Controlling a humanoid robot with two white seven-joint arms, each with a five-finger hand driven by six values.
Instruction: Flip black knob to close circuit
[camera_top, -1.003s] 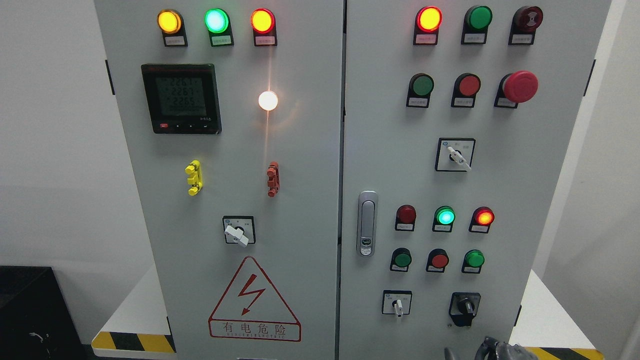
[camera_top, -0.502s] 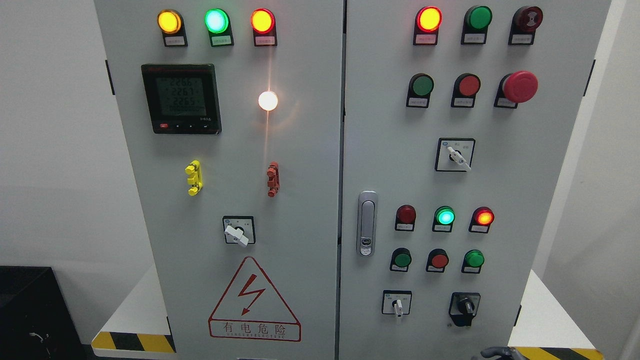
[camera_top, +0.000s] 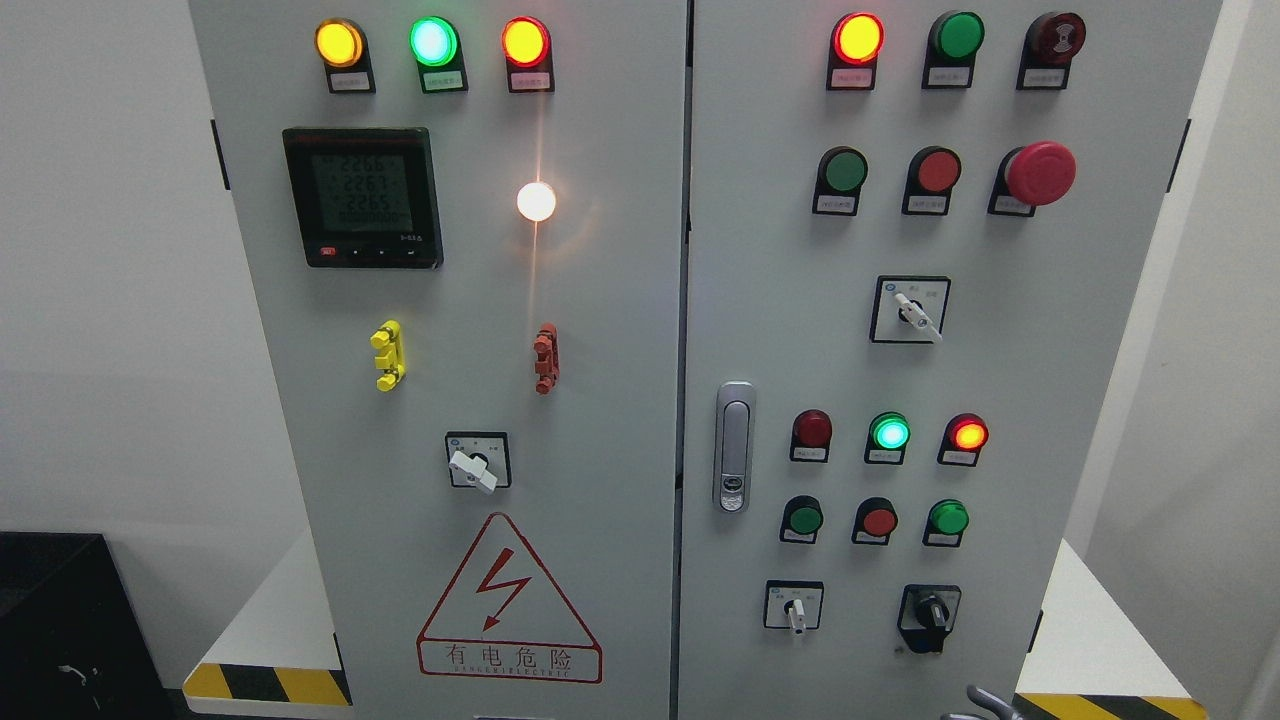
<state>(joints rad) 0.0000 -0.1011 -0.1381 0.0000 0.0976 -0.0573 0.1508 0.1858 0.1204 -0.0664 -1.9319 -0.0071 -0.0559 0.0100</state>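
Observation:
The black knob (camera_top: 930, 612) sits on a black plate at the lower right of the grey cabinet's right door (camera_top: 1000, 380), its pointer standing roughly vertical. Only a thin grey sliver of my right hand (camera_top: 985, 702) shows at the bottom edge, below and slightly right of the knob and apart from it. How the hand is held is hidden. The left hand is out of view.
A white selector switch (camera_top: 795, 608) sits left of the black knob. Above them are a row of green and red push buttons (camera_top: 878, 520) and lit indicator lamps (camera_top: 889, 433). A silver door handle (camera_top: 734, 445) is near the seam. The red emergency button (camera_top: 1040, 173) protrudes at the upper right.
My right hand has sunk toward the bottom edge, so less of it shows now than a second ago. The knob and lamps look unchanged.

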